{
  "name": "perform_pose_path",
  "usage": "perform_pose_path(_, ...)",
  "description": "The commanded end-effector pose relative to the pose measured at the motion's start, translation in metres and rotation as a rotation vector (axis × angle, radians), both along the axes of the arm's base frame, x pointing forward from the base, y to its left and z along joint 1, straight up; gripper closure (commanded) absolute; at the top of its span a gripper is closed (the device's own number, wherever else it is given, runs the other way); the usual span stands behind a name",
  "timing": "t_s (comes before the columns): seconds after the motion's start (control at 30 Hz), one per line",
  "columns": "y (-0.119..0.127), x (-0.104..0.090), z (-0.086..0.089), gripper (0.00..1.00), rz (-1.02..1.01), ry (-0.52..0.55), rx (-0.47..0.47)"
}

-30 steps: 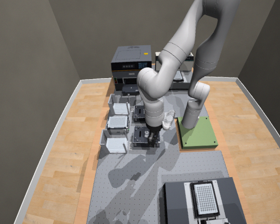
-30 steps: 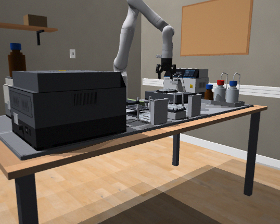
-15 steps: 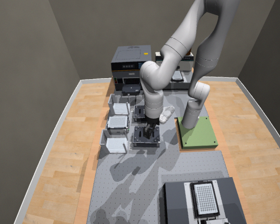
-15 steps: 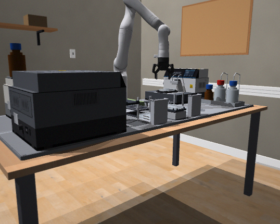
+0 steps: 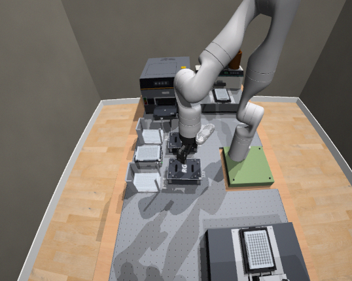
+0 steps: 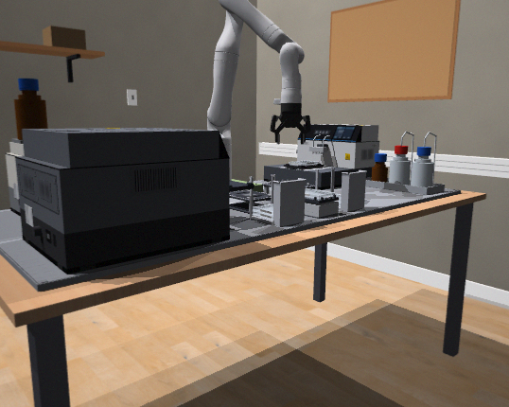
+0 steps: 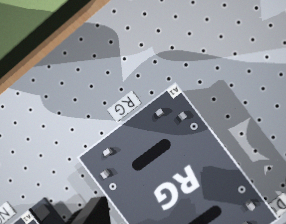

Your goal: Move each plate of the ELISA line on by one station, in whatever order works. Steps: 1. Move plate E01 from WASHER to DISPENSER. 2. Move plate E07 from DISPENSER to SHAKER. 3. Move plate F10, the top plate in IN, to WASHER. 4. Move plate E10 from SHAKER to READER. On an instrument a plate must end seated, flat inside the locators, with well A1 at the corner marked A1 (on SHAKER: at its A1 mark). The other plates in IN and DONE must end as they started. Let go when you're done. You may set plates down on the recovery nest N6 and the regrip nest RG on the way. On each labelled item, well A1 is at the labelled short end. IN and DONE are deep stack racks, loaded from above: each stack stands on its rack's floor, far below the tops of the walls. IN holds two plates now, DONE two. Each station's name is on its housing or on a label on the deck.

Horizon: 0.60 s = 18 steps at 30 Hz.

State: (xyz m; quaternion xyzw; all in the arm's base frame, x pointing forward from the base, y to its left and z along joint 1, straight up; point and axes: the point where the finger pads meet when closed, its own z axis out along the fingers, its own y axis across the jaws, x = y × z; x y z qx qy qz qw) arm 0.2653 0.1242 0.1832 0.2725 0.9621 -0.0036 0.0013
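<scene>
My gripper (image 5: 184, 155) is open and empty. It hangs above the deck over the far edge of the regrip nest RG (image 5: 184, 170), and it also shows in the side view (image 6: 289, 129). The wrist view looks straight down on the empty RG nest (image 7: 169, 175) with its A1 corner mark (image 7: 174, 90). A well plate (image 5: 258, 249) sits on the front instrument. Another plate (image 5: 222, 94) sits on the back right instrument. A third plate (image 5: 148, 152) sits on the station in the middle of the left column. I cannot read the plate labels.
Two walled racks (image 5: 150, 135) (image 5: 145, 181) holding plates flank the middle left station. A second nest (image 5: 175, 141) stands behind RG. The big black instrument (image 5: 164, 82) stands at the back. The arm's green base (image 5: 248, 166) is to the right. Bottles (image 6: 412, 166) stand at the deck's far end.
</scene>
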Motion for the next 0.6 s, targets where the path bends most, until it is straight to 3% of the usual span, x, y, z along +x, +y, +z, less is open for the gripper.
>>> perform_pose_path(0.0, -0.009, 0.003, 0.001, 0.0, 0.0, 0.0, 0.001)
perform_pose_path(0.57, -0.057, 0.016, 0.004, 0.0, 0.0, -0.001, 0.001)
